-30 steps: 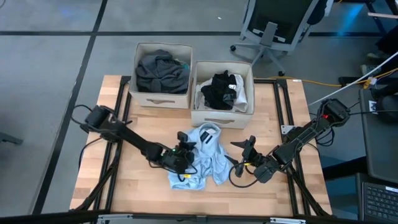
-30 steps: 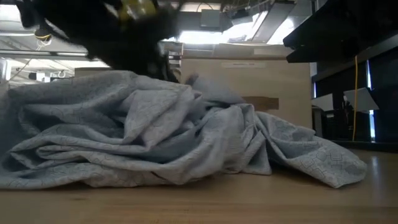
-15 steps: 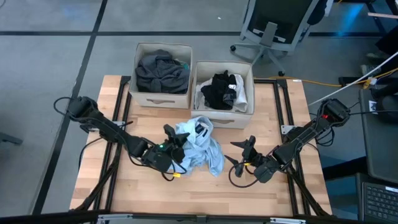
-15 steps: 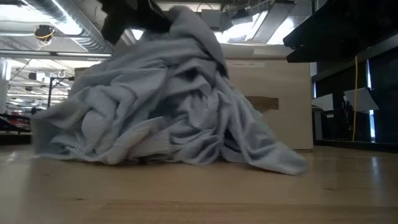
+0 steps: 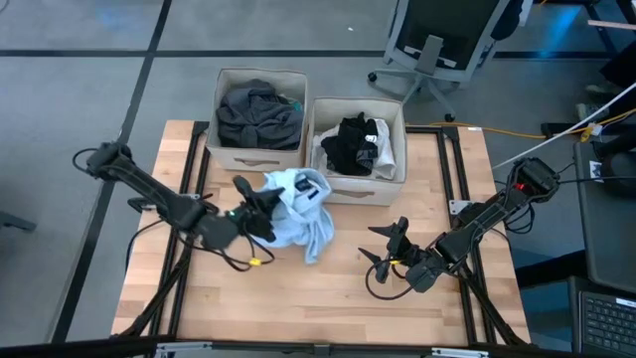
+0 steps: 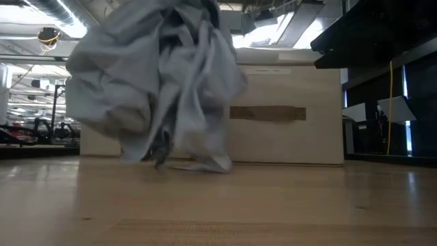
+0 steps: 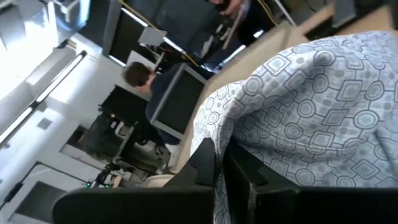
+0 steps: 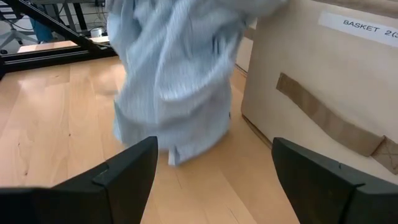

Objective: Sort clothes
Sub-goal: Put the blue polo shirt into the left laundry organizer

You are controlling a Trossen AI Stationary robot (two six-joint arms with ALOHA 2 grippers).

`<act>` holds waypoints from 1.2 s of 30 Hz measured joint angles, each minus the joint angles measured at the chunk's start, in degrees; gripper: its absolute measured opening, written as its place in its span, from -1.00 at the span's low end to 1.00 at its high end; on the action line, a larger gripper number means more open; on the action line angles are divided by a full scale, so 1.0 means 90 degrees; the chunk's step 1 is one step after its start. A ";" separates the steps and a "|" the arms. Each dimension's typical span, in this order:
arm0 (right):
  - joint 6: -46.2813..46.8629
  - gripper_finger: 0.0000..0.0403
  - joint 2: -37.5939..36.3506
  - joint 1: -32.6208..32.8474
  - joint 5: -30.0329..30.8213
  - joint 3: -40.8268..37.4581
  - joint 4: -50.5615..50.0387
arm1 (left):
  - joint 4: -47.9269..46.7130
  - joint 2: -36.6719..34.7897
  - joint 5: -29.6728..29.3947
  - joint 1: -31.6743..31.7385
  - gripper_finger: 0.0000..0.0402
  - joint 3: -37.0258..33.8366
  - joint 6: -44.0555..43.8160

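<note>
A pale blue-grey patterned garment hangs bunched from my left gripper, which is shut on it above the table's middle left, just in front of the boxes. Its lowest folds reach down to about the tabletop. My right gripper stands open over the table's near right, pointing at the garment with nothing between its fingers. The left beige box holds a dark grey garment. The right beige box holds black and white clothes. My left gripper pinches a bunched fold of the garment between its two fingers. The fingers lie about level and come from the table's left. The cloth bulges past the fingers and hangs slack below them; whether its lower end rests on the table I cannot tell.
Black frame rails run along the table's left and right sides. Bare wood lies along the near part of the table. An office chair stands on the floor beyond the far edge.
My left gripper has risen and drawn back toward the table's left and far side, staying shut on the garment. The garment, which lay spread on the table, has been gathered up into a hanging bundle, and it has shifted toward the boxes.
</note>
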 joint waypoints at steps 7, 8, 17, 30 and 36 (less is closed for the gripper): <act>0.0000 0.57 -0.0002 0.0000 0.0011 0.0000 0.0000 | 0.0025 -0.1090 -0.0105 0.0075 -0.99 0.0002 0.0592; 0.0000 0.57 -0.0002 0.0000 0.0013 -0.0001 0.0000 | 0.0032 -0.1252 -0.0109 0.0110 -0.99 0.0002 0.0696; 0.0000 0.57 -0.0002 -0.0002 0.0064 0.0001 0.0033 | 0.1078 -0.2401 -0.0126 0.0566 -0.99 0.0010 0.2243; 0.0000 0.57 -0.0002 -0.0002 0.0166 0.0001 0.0049 | 0.4296 -0.3115 0.1625 0.1906 -0.99 0.0010 0.4905; 0.0000 0.57 -0.0002 -0.0005 0.0164 -0.0001 0.0052 | 0.4473 -0.3116 0.2726 0.2796 -0.99 0.0272 0.4550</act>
